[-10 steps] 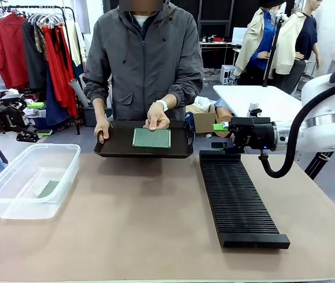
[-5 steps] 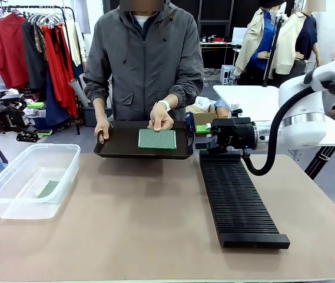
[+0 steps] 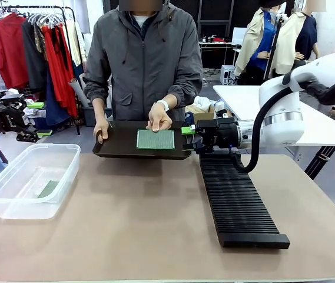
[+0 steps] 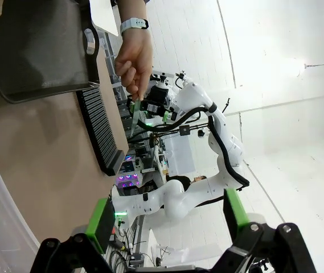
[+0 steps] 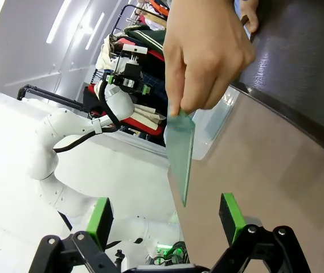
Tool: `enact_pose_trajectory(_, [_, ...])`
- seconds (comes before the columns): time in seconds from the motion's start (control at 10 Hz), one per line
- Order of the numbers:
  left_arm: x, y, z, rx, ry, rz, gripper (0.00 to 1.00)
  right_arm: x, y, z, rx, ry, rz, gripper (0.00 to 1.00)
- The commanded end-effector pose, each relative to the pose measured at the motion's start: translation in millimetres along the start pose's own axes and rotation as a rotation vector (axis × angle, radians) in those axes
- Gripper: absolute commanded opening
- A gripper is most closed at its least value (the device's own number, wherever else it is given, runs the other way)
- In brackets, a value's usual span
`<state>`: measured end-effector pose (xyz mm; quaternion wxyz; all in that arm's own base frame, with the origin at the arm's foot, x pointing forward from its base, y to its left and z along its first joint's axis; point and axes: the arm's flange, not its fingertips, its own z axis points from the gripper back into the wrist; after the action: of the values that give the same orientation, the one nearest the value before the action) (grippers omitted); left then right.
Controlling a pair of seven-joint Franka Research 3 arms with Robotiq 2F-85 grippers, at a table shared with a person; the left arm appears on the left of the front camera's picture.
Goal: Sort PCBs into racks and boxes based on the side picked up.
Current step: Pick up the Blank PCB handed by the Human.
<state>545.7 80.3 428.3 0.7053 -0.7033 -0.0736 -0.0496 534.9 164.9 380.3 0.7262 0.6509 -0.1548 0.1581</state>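
Note:
A person's hand (image 3: 158,121) props a PCB (image 3: 155,139) up on the smooth black tray (image 3: 114,147), its lighter patterned face toward me. My right gripper (image 3: 186,131) is open just right of the board's edge, at the tray's right end. In the right wrist view the PCB (image 5: 181,153) hangs edge-on from the hand (image 5: 207,51), a little beyond my open right gripper (image 5: 165,219). My left gripper (image 3: 39,119) is open at the far left, beyond the clear box (image 3: 30,177), which holds one PCB (image 3: 48,188). The black slotted rack (image 3: 238,197) lies at the right.
The person's other hand (image 3: 100,131) grips the tray's left end. A clothes rail (image 3: 37,47) stands behind the left arm. A white table (image 3: 261,100) sits behind the right arm. The left wrist view shows the tray (image 4: 36,51), rack (image 4: 98,131) and bare brown tabletop (image 4: 42,153).
My right gripper has moved left from above the rack's far end to the tray's right edge, next to the board. The person's hand has shifted the board slightly.

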Motion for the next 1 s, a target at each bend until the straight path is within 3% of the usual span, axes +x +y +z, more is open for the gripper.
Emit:
enact_pose_trajectory(0.0, [-2.6, -3.3, 0.2, 0.012, 0.002, 0.002, 1.0, 17.2, -2.7, -15.6, 0.008, -0.032, -0.003, 1.0])
enact_pose_trajectory(0.9, [-2.6, -3.3, 0.2, 0.012, 0.002, 0.002, 1.0, 48.4, -20.3, -61.1, 0.063, 0.058, -0.02, 1.0])
